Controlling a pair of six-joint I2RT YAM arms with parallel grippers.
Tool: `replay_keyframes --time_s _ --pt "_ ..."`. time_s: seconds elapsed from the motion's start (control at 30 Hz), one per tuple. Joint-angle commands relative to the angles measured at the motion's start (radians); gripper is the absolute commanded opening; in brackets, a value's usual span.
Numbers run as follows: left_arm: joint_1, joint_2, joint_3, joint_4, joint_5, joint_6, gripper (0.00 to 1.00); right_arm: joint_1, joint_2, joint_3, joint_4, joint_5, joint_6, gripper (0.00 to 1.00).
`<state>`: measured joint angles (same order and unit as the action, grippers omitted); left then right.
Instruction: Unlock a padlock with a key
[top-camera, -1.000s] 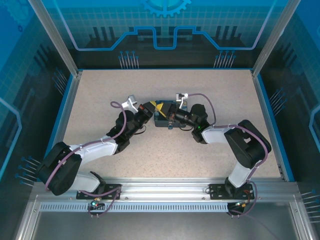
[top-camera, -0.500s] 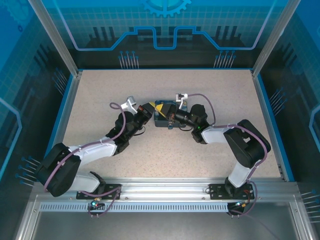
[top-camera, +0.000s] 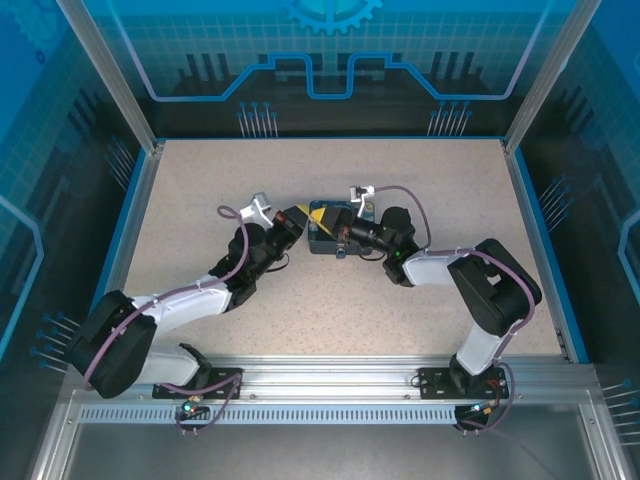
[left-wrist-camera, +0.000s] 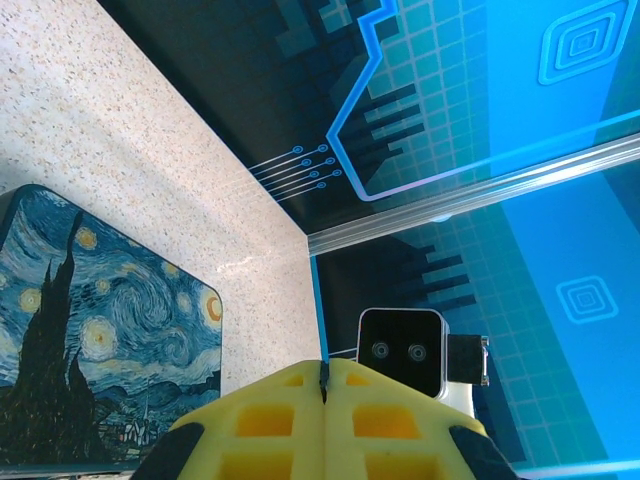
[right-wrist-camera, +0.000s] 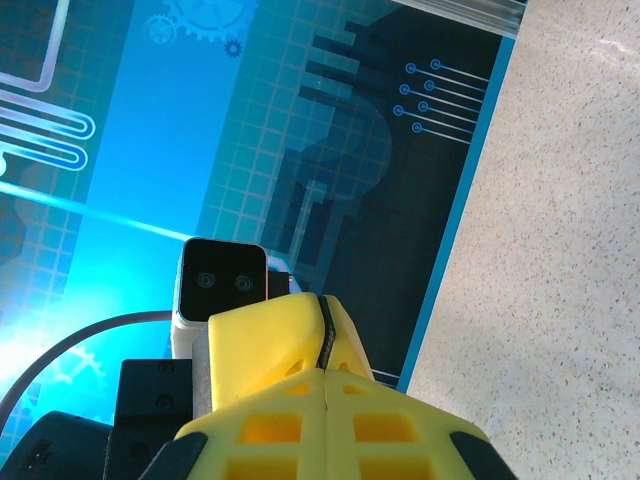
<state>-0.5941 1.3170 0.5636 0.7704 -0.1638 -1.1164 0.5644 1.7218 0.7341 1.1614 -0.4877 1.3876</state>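
**While both finger pairs are pressed together, the padlock cannot be made out**

Although the two grippers meet at the tin box, I cannot tell where the padlock lies: among the fingertips it is too small, or hidden, in the view from above.

In the wrist view of the left gripper (left-wrist-camera: 323, 368), the two yellow fingers (left-wrist-camera: 290, 385) are pressed flat together. Only a thin dark seam runs between them, and nothing is pinched there. Just to the left of these fingers lies the tin box (left-wrist-camera: 110, 330), its lid printed with a blue and yellow swirly night sky. Whether the fingers touch its edge I cannot tell. Beyond the fingertips stands a black-faced camera box (left-wrist-camera: 402, 350) with two lenses.

The yellow fingers (right-wrist-camera: 270, 340) of the right gripper (right-wrist-camera: 320, 305) are also closed upon each other, with nothing between them. Behind their left side a second camera box (right-wrist-camera: 220, 285) is seen. To the right of these fingers spreads the speckled table (right-wrist-camera: 560, 250).

From above, the left fingertips are at the far left corner of the tin. The right fingertips are over its left part, so the tin lies beneath the right gripper.
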Motion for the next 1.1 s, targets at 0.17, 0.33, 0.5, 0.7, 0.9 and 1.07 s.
replay_keyframes --time_s 0.17,0.33,0.5,0.7,0.9,1.07 --pt "-0.009 -0.041 -0.015 0.007 -0.033 0.034 0.00 -0.004 -0.004 0.022 -0.014 -0.013 -0.009 0.36" --pt "-0.015 -0.044 -0.008 0.004 -0.059 0.035 0.00 0.017 0.000 0.008 0.007 0.015 -0.009 0.39" --pt "-0.016 -0.046 -0.007 -0.009 -0.076 0.033 0.00 0.033 0.019 -0.003 0.056 0.041 0.002 0.39" --pt "-0.016 -0.048 -0.009 -0.013 -0.087 0.032 0.00 0.049 0.025 0.009 0.058 0.049 -0.001 0.34" --pt "-0.021 -0.047 -0.010 -0.013 -0.092 0.035 0.00 0.051 0.027 0.017 0.055 0.054 -0.001 0.24" --pt "-0.022 -0.045 -0.008 -0.014 -0.097 0.036 0.00 0.056 0.028 0.028 0.054 0.051 0.001 0.24"
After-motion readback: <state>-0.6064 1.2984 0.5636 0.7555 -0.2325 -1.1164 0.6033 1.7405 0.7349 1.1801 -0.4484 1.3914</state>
